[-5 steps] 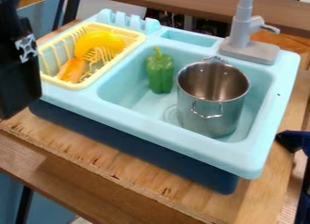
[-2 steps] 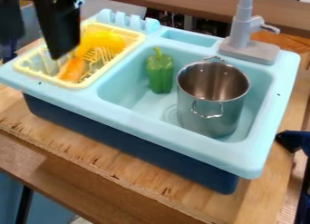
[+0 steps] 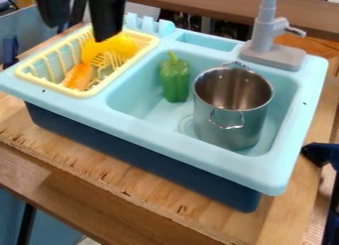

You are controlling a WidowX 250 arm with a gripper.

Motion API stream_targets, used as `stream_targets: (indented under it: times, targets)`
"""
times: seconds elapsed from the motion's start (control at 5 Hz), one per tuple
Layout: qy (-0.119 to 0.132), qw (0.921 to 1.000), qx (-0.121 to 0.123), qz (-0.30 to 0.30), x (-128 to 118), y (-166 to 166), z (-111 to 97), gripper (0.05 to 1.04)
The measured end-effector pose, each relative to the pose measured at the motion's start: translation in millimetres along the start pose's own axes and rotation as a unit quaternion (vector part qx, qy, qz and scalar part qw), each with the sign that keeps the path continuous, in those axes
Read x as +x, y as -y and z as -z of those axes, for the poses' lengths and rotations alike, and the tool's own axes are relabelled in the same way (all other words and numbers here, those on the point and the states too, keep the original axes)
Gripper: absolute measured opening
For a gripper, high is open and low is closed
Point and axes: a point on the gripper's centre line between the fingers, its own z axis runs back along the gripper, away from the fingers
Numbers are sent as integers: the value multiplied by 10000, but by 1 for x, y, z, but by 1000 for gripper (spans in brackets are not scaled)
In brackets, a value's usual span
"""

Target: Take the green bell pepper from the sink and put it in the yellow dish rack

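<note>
At the upper left, the black gripper (image 3: 77, 32) hangs over the back of the yellow drying rack (image 3: 86, 93), its two fingers apart with nothing visible between them. The right fingertip overlaps the top edge of a yellow object (image 3: 118, 45) in the rack; whether they touch I cannot tell. An orange carrot-like piece (image 3: 80, 76) lies in front of it in the same rack. In the light blue sink basin stand a green bell pepper (image 3: 175, 81), upright at the back left, and a steel pot (image 3: 228, 125) with two handles on the right.
A grey faucet (image 3: 270, 50) rises from the back right of the sink unit (image 3: 179, 146). The unit rests on a wooden board (image 3: 119, 177). A dark blue object (image 3: 321, 153) stands at the right edge.
The gripper has come in from the left edge, moving right and farther back until it is over the back of the rack. The rack's contents, the pepper and the pot have stayed in place.
</note>
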Motion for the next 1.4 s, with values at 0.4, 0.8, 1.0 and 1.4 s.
stream_targets:
  times: [0.4, 0.8, 1.0, 1.4]
  targets:
    - [-63, 9979, -372, 523, 58, -5, 18, 999]
    - [-197, 9976, -351, 570, 94, -12, 42, 999]
    - [-284, 9975, -314, 573, 107, -14, 54, 999]
    - [-219, 9983, -140, 527, 122, -10, 67, 999]
